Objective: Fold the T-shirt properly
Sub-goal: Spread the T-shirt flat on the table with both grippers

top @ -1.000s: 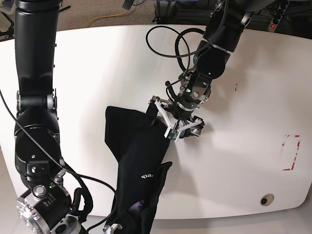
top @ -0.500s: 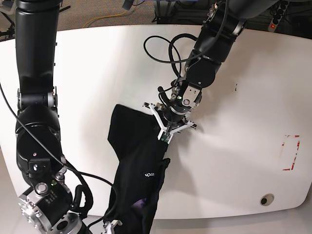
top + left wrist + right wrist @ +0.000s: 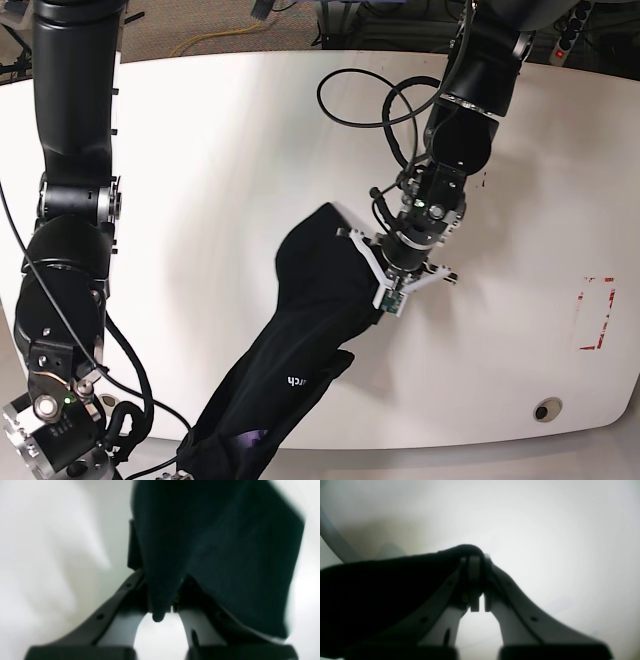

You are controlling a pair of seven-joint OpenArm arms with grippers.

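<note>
The black T-shirt point(image 3: 315, 310) hangs stretched in a twisted diagonal band from mid-table down to the front edge. A bit of white text point(image 3: 298, 380) and a purple patch point(image 3: 250, 437) show; the face print is hidden. My left gripper point(image 3: 392, 285) is shut on the shirt's upper end, and the left wrist view shows black cloth point(image 3: 212, 555) pinched between its fingertips point(image 3: 161, 605). My right gripper point(image 3: 476, 565) is shut on a fold of the shirt point(image 3: 382, 590). In the base view it sits at the shirt's lower end by the bottom edge, mostly out of the picture.
The white table point(image 3: 200, 180) has a red tape mark point(image 3: 597, 313) and a round grommet point(image 3: 547, 409) at the right. Black cables point(image 3: 375, 100) loop from the left arm. The right arm's column point(image 3: 70, 200) stands at the left. The floor lies beyond the far edge.
My left gripper has moved right and slightly down, carrying the shirt's upper end with it. The shirt is now pulled out longer and more slanted. The right arm has shifted left and lower.
</note>
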